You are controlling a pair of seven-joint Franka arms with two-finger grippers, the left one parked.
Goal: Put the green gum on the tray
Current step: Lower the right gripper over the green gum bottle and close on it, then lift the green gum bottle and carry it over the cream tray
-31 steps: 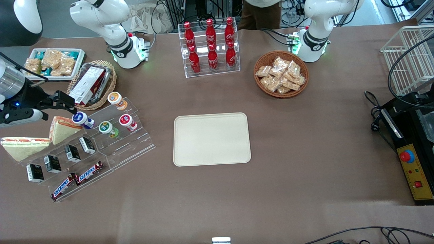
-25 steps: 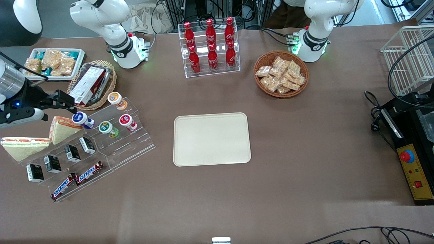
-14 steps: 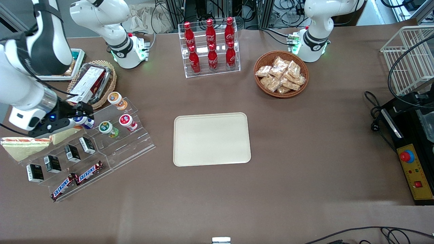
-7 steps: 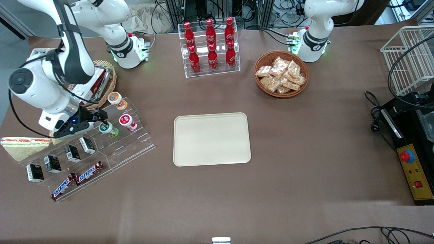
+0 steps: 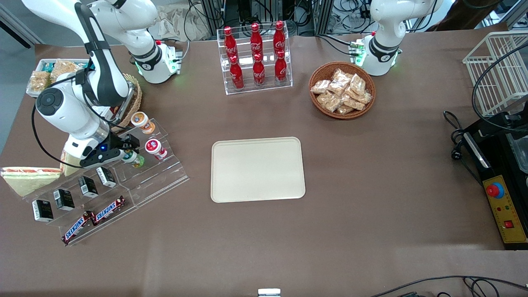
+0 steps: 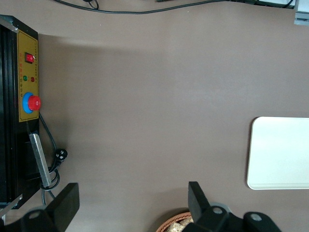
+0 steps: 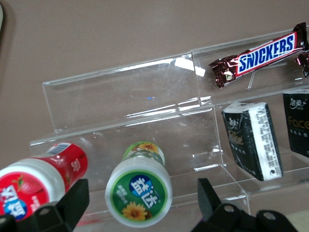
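Claw (image 7: 140,205) has swung in over the green gum (image 7: 139,186), fingers spread either side; tray (image 5: 258,169) waits empty.

Between the spread jaws of the gripper (image 5: 128,151) sits one green gum (image 7: 140,186). Just beside the jaws are two more gum bottles (image 5: 154,147). Near them are four black boxes (image 5: 88,186) and two Snickers bars (image 5: 109,208). Well apart from them are one tray (image 5: 258,170), six cola bottles (image 5: 256,39) and two wicker baskets (image 5: 342,90).
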